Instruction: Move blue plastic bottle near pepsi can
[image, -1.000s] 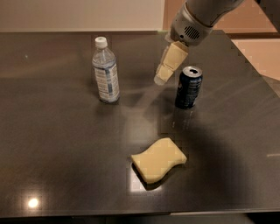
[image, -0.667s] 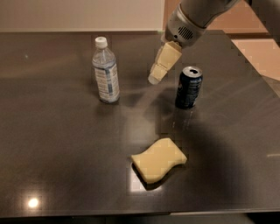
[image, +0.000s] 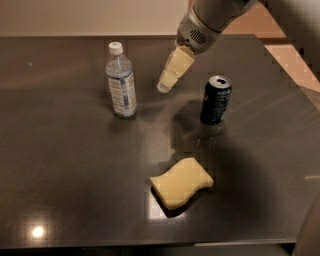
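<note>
Cream end effector (image: 165, 87) hovers between blue plastic bottle (image: 121, 86) and pepsi can (image: 215, 100), grip state unclear.

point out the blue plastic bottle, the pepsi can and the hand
blue plastic bottle (image: 121, 90), camera view, on its label
pepsi can (image: 215, 102), camera view, on its dark side
hand (image: 164, 87), camera view, its lower tip, hovering between bottle and can

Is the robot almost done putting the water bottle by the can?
Nothing looks done yet: the blue plastic bottle stands upright, apart from the pepsi can. The gripper hovers between them, holding nothing. Left: grab the bottle and set it by the can.
</note>
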